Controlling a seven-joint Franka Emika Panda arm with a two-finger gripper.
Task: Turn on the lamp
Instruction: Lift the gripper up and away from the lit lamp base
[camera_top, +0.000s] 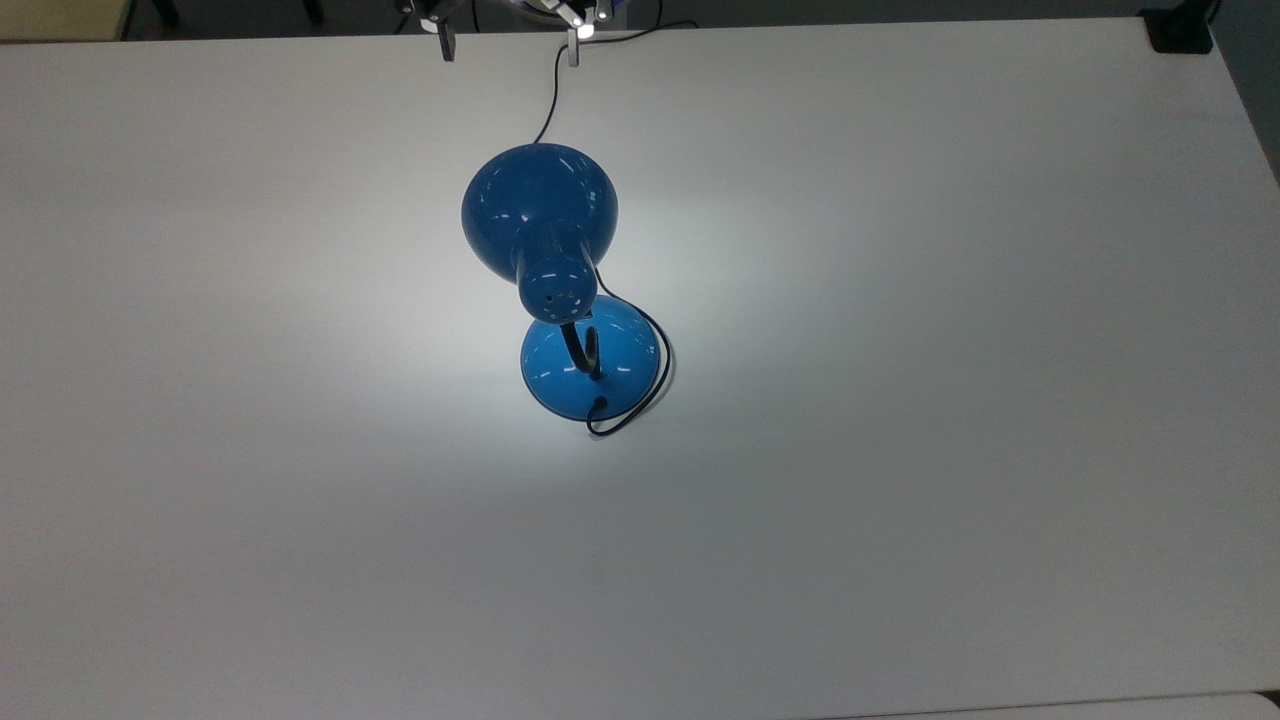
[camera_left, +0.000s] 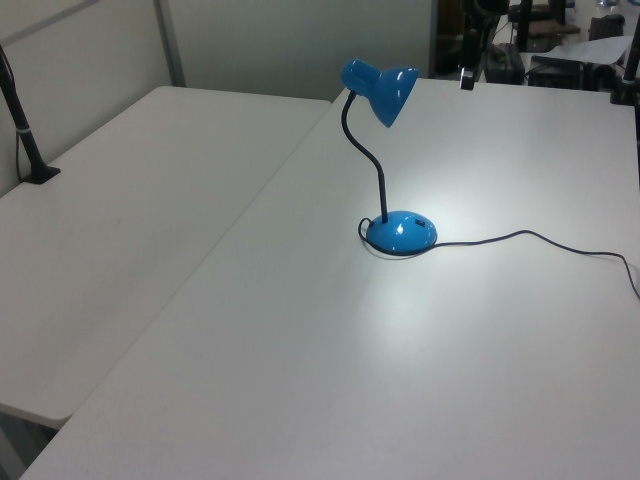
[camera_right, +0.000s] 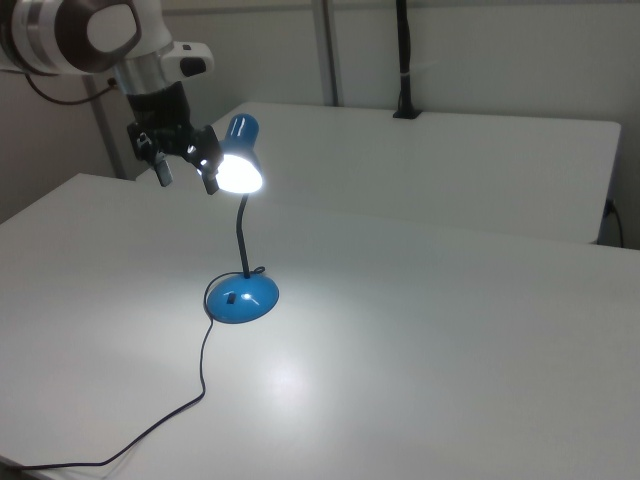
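The blue lamp stands mid-table and is lit, throwing a bright pool of light around its round base (camera_top: 592, 368). Its bell shade (camera_top: 540, 208) hangs on a black bendable neck (camera_left: 372, 170); the shade's mouth glows white in the right view (camera_right: 240, 172). A thin black cord (camera_left: 530, 237) runs from the base off across the table. My gripper (camera_top: 509, 47) is open, its fingers spread wide, at the top view's upper edge beyond the shade. In the right view the gripper (camera_right: 187, 174) hovers high, just left of the shade, holding nothing.
A second white table (camera_left: 130, 200) adjoins on the left view's left, with a black clamped pole (camera_left: 22, 130). Another black pole (camera_right: 403, 60) stands at the back of the right view. A dark block (camera_top: 1180, 30) sits at the top view's upper right corner.
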